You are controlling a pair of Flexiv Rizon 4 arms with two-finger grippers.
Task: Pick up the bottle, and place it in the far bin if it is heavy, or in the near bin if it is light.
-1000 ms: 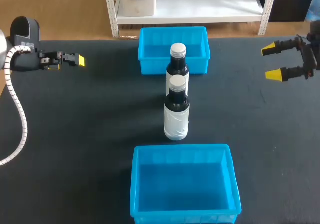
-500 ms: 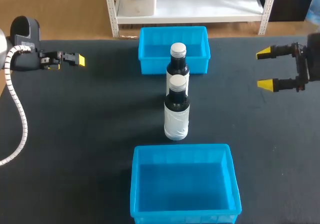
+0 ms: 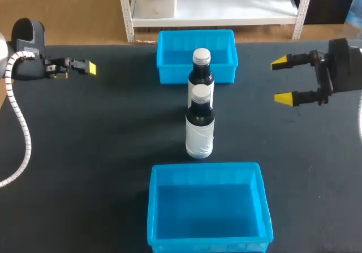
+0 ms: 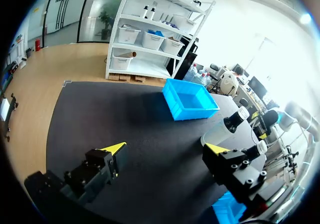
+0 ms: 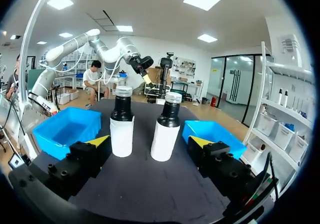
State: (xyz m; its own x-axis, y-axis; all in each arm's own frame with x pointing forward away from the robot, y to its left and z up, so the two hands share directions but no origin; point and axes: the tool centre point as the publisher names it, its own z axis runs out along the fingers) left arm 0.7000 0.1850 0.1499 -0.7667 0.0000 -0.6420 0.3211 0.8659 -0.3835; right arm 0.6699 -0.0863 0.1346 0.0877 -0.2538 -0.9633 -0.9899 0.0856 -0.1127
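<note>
Two bottles upright at counter centre, in line between bins: near bottle just short of near bin, far bottle before far bin. Rigid, smooth; weight unknown (lift decides). Grip at white-wrapped body. Right gripper apart, beside bottles. Left gripper edge-on from head view; wrist view shows fingers apart.

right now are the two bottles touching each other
Apart. The right wrist view shows a strip of table between the near bottle and the far bottle.
</note>
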